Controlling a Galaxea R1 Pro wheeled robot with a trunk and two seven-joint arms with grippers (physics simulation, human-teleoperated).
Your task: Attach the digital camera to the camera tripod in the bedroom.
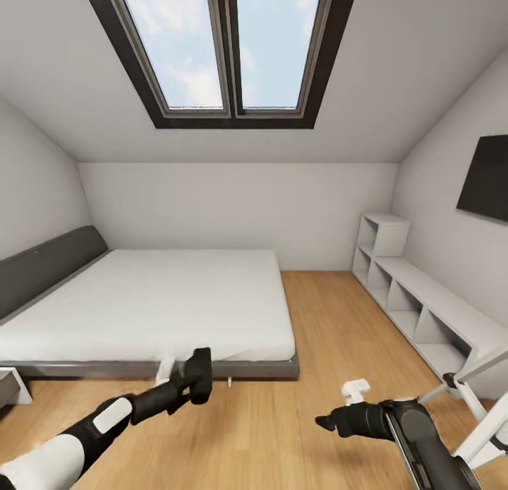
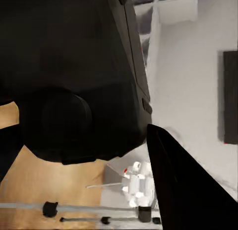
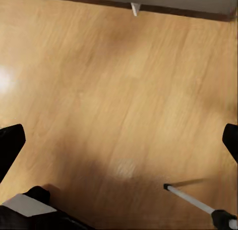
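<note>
Between the foot of the bed (image 1: 176, 313) and the white shelf unit (image 1: 423, 306), over the light wood floor (image 1: 282, 419), both arms reach forward. The left gripper (image 1: 192, 377) carries the digital camera (image 1: 200, 374), a matte-black block held at the arm's end; in the left wrist view the camera body (image 2: 74, 76) sits hard against the lens with a dark finger (image 2: 183, 185) alongside it, so the jaws are judged clamped on it. The right gripper (image 1: 326, 423) holds nothing; in the right wrist view its two fingertips (image 3: 10, 145) stand far apart at opposite edges over bare floor. The camera tripod (image 1: 480, 398) stands at the robot's right, near the shelf unit; a silver leg and dark joints are visible, the head is not. One leg tip (image 3: 198, 202) lies on the floor near the right gripper. Handling judgement: the camera is rigid, compact and probably light, with a smooth casing that may slip; grip the flat body sides, never the lens barrel or top button. The tripod is stiff but tall and likely easy to tip; steady it at an upper leg or below the head. Mounting calls for level alignment of the camera base over the head plate.
</note>
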